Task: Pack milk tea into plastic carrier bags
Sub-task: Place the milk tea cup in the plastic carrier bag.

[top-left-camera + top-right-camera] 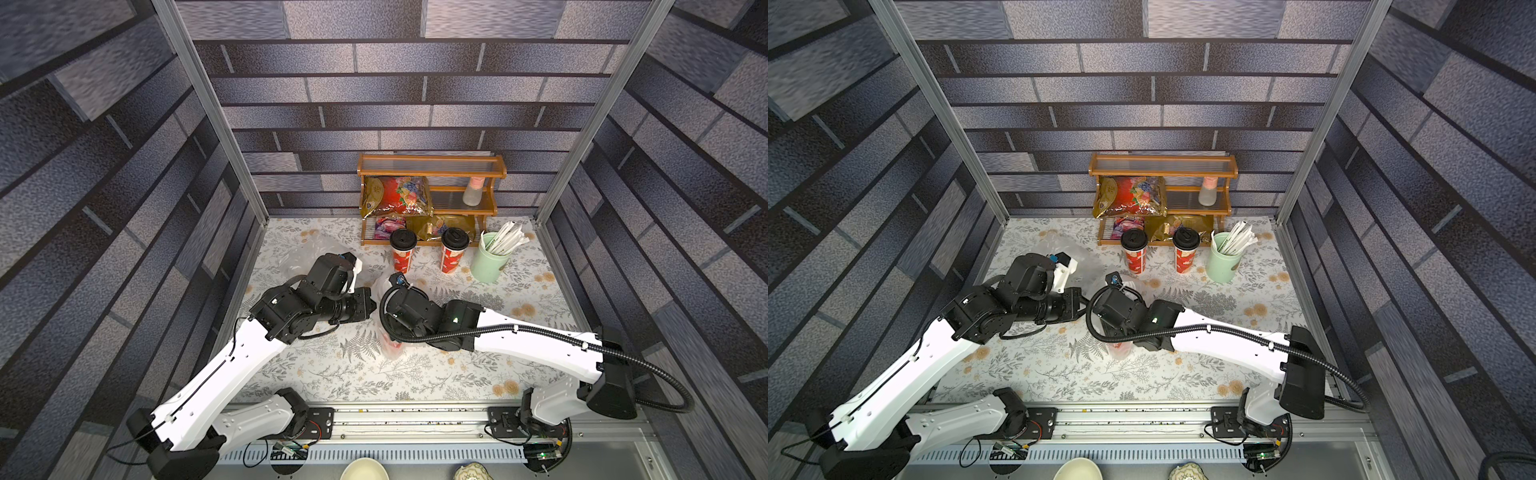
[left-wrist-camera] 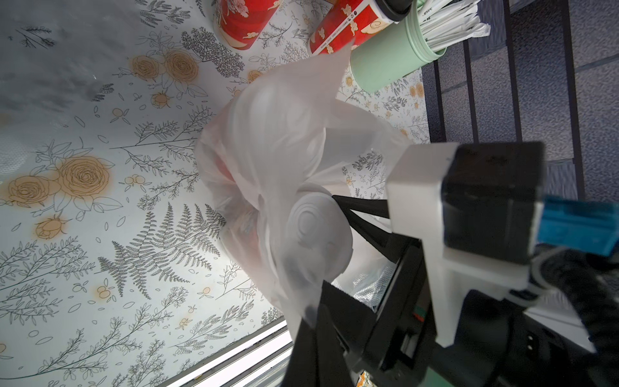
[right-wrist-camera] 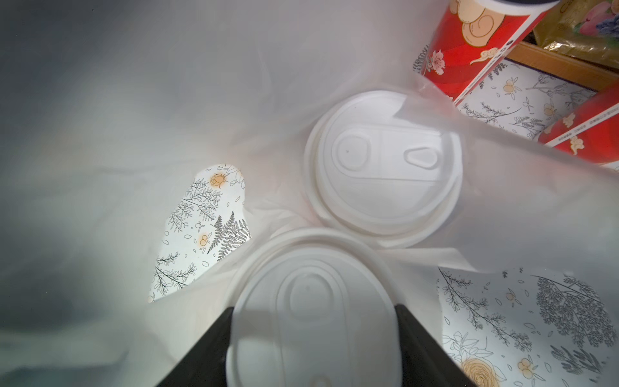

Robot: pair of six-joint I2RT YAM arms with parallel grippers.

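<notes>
Two black fingers (image 3: 422,355) of the right gripper (image 3: 314,308) stand wide apart, one on each side of a white-lidded cup (image 3: 311,351), clasping it just below its dome lid. That cup stands inside a clear carrier bag (image 3: 301,67), touching a second white-lidded cup (image 3: 385,167) on its far side, which is in the same bag. The left gripper (image 2: 318,315) has its jaws pinched tight on a fold of the bag's upper edge, holding the film up on the left of the cups. In both top views the bag sits at mid-table between the two wrists, largely hidden under the right arm, with red showing through the plastic. Farther back the left black-lidded cup (image 1: 402,251) and the right black-lidded cup (image 1: 453,251) stand upright on the floral tablecloth (image 1: 457,374), apart from each other and outside the bag, just in front of a wooden shelf (image 1: 432,171). A pale green cup of straws (image 1: 488,262) stands to their right. A second clear bag (image 1: 303,249) lies crumpled at the far left, partly under the left arm
</notes>
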